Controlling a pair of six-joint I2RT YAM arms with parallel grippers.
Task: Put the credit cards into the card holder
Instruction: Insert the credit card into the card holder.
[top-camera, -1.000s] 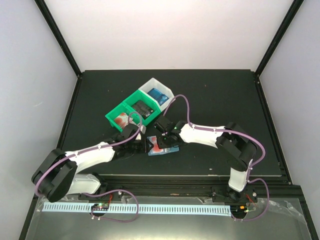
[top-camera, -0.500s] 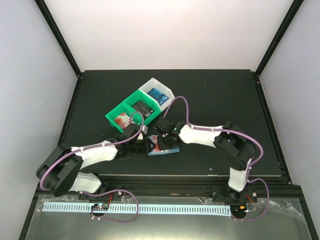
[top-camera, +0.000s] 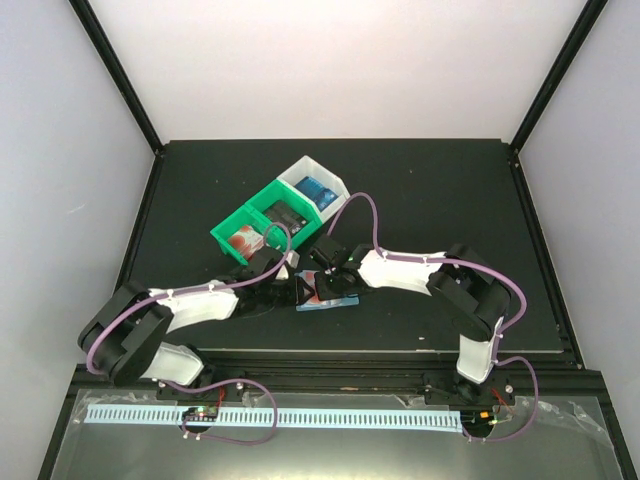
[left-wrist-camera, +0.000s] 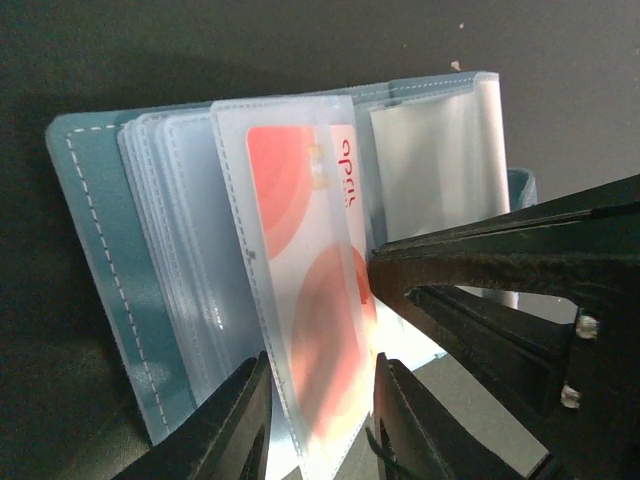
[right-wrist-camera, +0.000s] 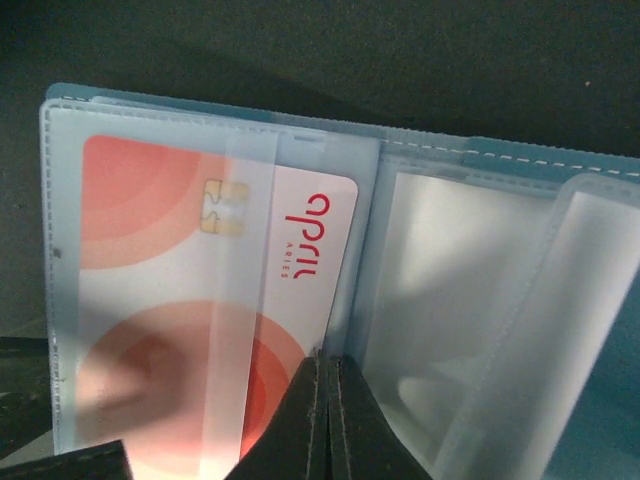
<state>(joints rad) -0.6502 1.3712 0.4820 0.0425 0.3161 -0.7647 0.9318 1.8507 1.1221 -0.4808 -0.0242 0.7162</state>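
The teal card holder (top-camera: 338, 299) lies open on the black table, its clear pockets fanned out (left-wrist-camera: 90, 260) (right-wrist-camera: 560, 160). A red-and-white credit card (top-camera: 314, 290) sits inside one clear pocket (left-wrist-camera: 300, 230) (right-wrist-camera: 160, 260). My left gripper (top-camera: 297, 290) is at the holder's left edge. In its wrist view its jaws (left-wrist-camera: 318, 420) stand apart on either side of that pocket. My right gripper (top-camera: 325, 272) is shut, its tips (right-wrist-camera: 326, 365) pressed on the holder beside the card's right edge. It also shows as dark fingers (left-wrist-camera: 480, 250) in the left wrist view.
A green bin (top-camera: 222, 238) behind the holder holds red-and-white cards in one part and black cards (top-camera: 287, 215) in the other. A white bin (top-camera: 300, 166) with blue cards (top-camera: 318, 190) stands behind it. Both arms cross the table's near middle.
My left arm has edged a little to the right, toward the holder. The right gripper and the holder have stayed put.
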